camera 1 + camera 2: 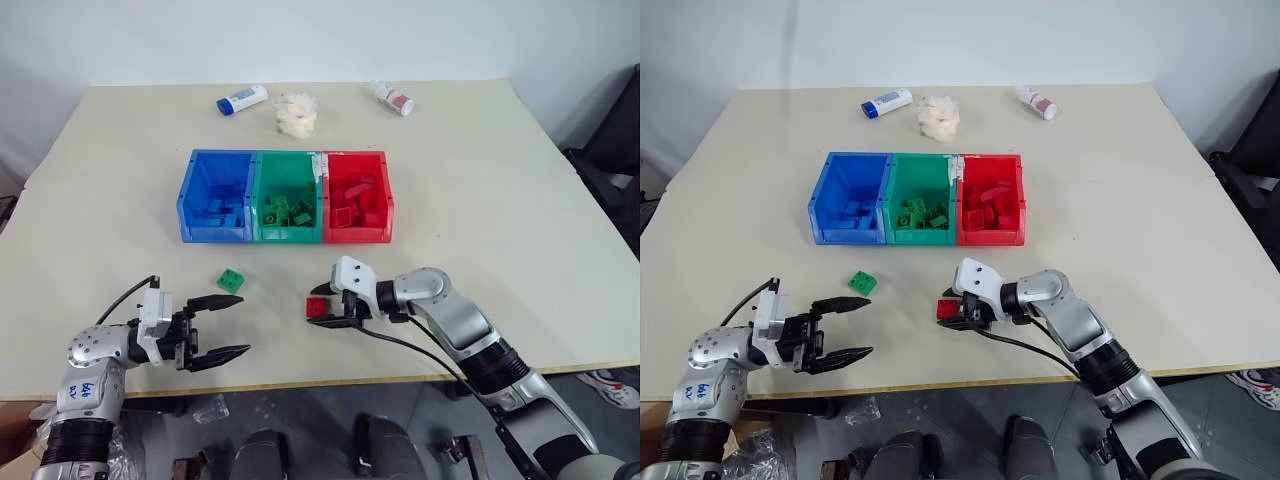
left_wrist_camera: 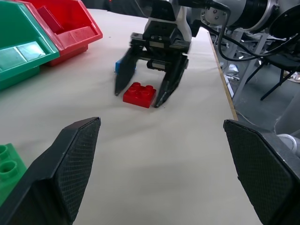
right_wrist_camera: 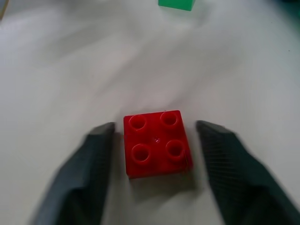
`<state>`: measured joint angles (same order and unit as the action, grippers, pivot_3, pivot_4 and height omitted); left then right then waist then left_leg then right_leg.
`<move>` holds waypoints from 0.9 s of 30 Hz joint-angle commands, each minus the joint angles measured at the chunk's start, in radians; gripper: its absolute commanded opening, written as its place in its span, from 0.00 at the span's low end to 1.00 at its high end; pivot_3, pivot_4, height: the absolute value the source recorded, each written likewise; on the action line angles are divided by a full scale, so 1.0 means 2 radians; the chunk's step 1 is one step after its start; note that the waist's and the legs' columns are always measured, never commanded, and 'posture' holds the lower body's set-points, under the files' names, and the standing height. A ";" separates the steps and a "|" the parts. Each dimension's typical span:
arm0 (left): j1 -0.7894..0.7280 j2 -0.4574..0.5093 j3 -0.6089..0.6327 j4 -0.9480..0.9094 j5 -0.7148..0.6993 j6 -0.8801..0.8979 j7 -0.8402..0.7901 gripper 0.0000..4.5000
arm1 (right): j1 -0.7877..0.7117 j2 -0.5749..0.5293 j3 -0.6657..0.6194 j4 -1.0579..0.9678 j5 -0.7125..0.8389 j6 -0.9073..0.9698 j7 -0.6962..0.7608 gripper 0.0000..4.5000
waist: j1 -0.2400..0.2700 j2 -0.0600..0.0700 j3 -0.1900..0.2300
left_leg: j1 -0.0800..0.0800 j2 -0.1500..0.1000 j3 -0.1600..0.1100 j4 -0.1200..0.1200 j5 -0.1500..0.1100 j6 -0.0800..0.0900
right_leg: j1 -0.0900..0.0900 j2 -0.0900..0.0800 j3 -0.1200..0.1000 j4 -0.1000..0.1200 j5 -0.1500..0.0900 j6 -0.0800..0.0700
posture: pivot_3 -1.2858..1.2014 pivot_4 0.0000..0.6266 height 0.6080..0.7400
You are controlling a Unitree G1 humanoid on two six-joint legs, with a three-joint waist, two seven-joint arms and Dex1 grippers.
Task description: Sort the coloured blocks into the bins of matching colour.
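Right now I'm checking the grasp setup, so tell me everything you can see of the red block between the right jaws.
The red block is a small square brick of glossy plastic with four round studs on top. It lies flat, studs up, on the beige table, near the front edge, in front of the red bin. The right gripper straddles it, one finger on each side; one looks close against it, a gap shows at the other. It is not lifted.

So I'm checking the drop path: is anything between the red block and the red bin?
A blue block, partly visible. The red block sits between the right tool's fingers, with the blue block on the table between it and the red bin.
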<state>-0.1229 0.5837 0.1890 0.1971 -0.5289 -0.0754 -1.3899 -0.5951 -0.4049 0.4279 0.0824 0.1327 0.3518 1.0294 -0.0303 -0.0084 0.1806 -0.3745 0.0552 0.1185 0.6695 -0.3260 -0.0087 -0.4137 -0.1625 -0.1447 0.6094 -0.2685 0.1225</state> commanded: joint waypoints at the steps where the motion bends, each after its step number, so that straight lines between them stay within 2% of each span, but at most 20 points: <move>1: -0.006 -0.005 0.003 -0.007 -0.008 -0.007 0.000 1.00 | 0.007 -0.006 -0.004 -0.029 -0.003 -0.003 0.004 0.34 | 0.000 0.000 0.000 | 0.000 0.000 0.000 0.000 0.000 0.000 | 0.000 0.000 0.000 0.000 0.000 0.000 | 0.52 0.24 1.00; 6: -0.026 -0.010 -0.002 0.012 -0.003 -0.011 -0.005 1.00 | 0.014 -0.005 -0.031 -0.057 0.012 0.013 -0.012 0.32 | 0.000 0.000 0.000 | 0.000 0.000 0.000 0.000 0.000 0.000 | 0.000 0.000 0.000 0.000 0.000 0.000 | 0.52 0.24 1.00; 11: -0.041 -0.011 -0.006 0.029 -0.001 -0.016 -0.010 1.00 | -0.001 0.005 -0.097 -0.073 0.049 0.040 -0.047 0.32 | 0.001 0.000 0.000 | 0.000 0.000 0.000 0.000 0.000 0.000 | 0.000 0.000 0.000 0.000 0.000 0.000 | 0.52 0.24 1.00; 18: -0.060 -0.015 -0.013 0.051 0.004 -0.022 -0.020 1.00 | -0.095 0.011 -0.177 0.068 0.030 -0.026 -0.126 0.32 | -0.001 0.000 0.000 | 0.000 0.000 0.000 0.000 0.000 0.000 | 0.000 0.000 0.000 0.000 0.000 0.000 | 0.52 0.24 1.00; 22: -0.066 -0.017 -0.016 0.058 0.005 -0.026 -0.024 1.00 | -0.158 0.024 -0.203 0.173 0.018 -0.059 -0.173 0.63 | -0.003 0.000 0.000 | 0.000 0.000 0.001 -0.001 0.000 0.000 | -0.001 0.000 0.000 0.000 0.000 0.000 | 0.52 0.24 1.00; 26: -0.066 -0.018 -0.016 0.060 0.005 -0.028 -0.026 1.00 | -0.153 0.022 -0.197 0.181 0.014 -0.081 -0.158 0.94 | -0.004 0.000 0.000 | 0.000 0.000 0.001 -0.002 0.000 0.000 | -0.001 0.000 0.000 -0.001 0.000 0.000 | 0.52 0.24 1.00; 27: -0.065 -0.018 -0.016 0.059 0.004 -0.029 -0.026 1.00 | -0.144 0.018 -0.195 0.169 0.016 -0.081 -0.147 0.99 | -0.004 0.000 0.000 | 0.000 0.000 0.001 -0.002 0.000 0.000 | -0.001 0.000 0.000 -0.001 0.000 0.000 | 0.52 0.24 1.00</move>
<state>-0.2525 0.5494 0.1534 0.3262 -0.5145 -0.1181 -1.4327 -0.8931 -0.3617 0.0399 0.4598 0.1625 0.2172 0.7104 -0.0376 -0.0083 0.1806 -0.3754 0.0547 0.1209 0.6660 -0.3261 -0.0090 -0.4153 -0.1623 -0.1445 0.6069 -0.2686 0.1226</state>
